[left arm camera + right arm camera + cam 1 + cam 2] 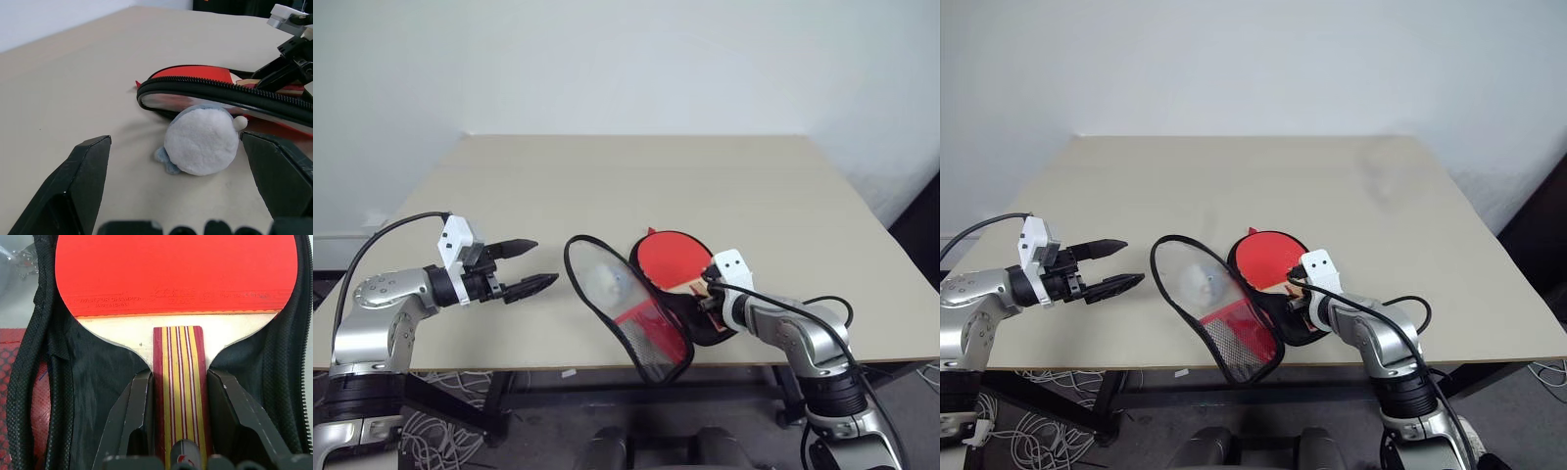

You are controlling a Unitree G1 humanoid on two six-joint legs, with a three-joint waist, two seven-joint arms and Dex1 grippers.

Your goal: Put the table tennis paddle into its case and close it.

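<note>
The case (636, 323) lies open near the table's front edge, its mesh flap (607, 284) standing up on the left. The table tennis paddle (176, 274) rests with its red face in the black-lined half of the case (98, 382). My right gripper (178, 377) is shut on the striped wooden handle (179, 357), one finger (137, 406) on each side of it. My left gripper (546, 261) hovers open and empty to the left of the flap, pointing at it. In the left wrist view its fingers (73, 191) frame a small plush toy.
A small white and blue plush toy lies on the table (607, 176) against the flap, between it and my left gripper. The case sits close to the table's front edge. A black cable (822, 304) loops beside my right wrist.
</note>
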